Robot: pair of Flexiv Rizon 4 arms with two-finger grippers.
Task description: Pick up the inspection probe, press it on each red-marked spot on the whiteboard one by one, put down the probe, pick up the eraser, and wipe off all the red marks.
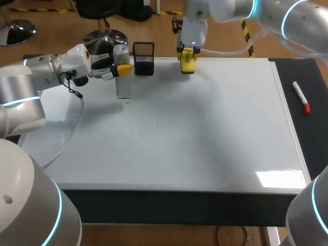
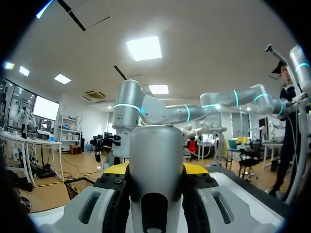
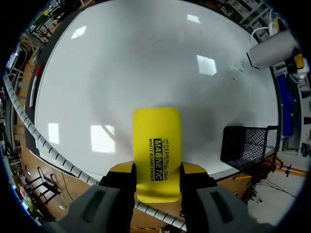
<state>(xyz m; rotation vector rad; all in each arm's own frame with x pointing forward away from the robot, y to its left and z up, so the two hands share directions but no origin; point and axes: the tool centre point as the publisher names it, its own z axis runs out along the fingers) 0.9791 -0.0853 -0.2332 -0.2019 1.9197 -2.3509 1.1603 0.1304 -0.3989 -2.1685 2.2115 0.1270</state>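
Head view: the left end effector [image 1: 124, 68] is closed on the upright inspection probe [image 1: 122, 82], long axis vertical, at the far left of the whiteboard [image 1: 205, 138]. The right end effector [image 1: 187, 53] is clamped on the eraser [image 1: 187, 64] at the far edge. No red marks can be made out.
Left wrist view: the probe is gripped from both sides.
Right wrist view: the whiteboard is spread ahead of the eraser.

a black mesh holder [image 1: 143, 58] stands at the far edge of the surface [image 1: 169, 205]. well right of the holder a dark mat [image 1: 315, 133] covers a side strip, with a red-capped marker [image 1: 300, 96] lying on it. a glare patch [image 1: 279, 178] of reflected light shines nearer, a little left of the marker.
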